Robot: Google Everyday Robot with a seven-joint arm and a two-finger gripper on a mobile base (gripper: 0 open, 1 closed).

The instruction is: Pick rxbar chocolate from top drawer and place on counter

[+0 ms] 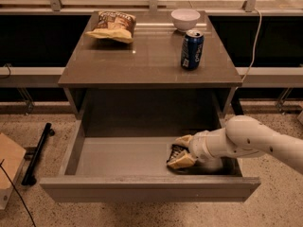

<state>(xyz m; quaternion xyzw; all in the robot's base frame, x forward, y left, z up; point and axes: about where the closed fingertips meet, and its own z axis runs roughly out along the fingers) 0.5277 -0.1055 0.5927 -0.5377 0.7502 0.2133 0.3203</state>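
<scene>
The top drawer (118, 157) is pulled open below the counter (147, 56). My gripper (181, 151) reaches in from the right, low over the drawer's right front floor. Its two tan fingers (180, 162) sit on either side of the rxbar chocolate (174, 152), a small black wrapper, and are shut on it. The bar is at the drawer floor, partly hidden by the fingers. My white arm (251, 143) crosses the drawer's right wall.
On the counter stand a blue soda can (191, 49), a white bowl (185, 19) and a yellow-brown chip bag (111, 26). A black bar (38, 152) and a cardboard piece (7, 162) lie on the floor at the left.
</scene>
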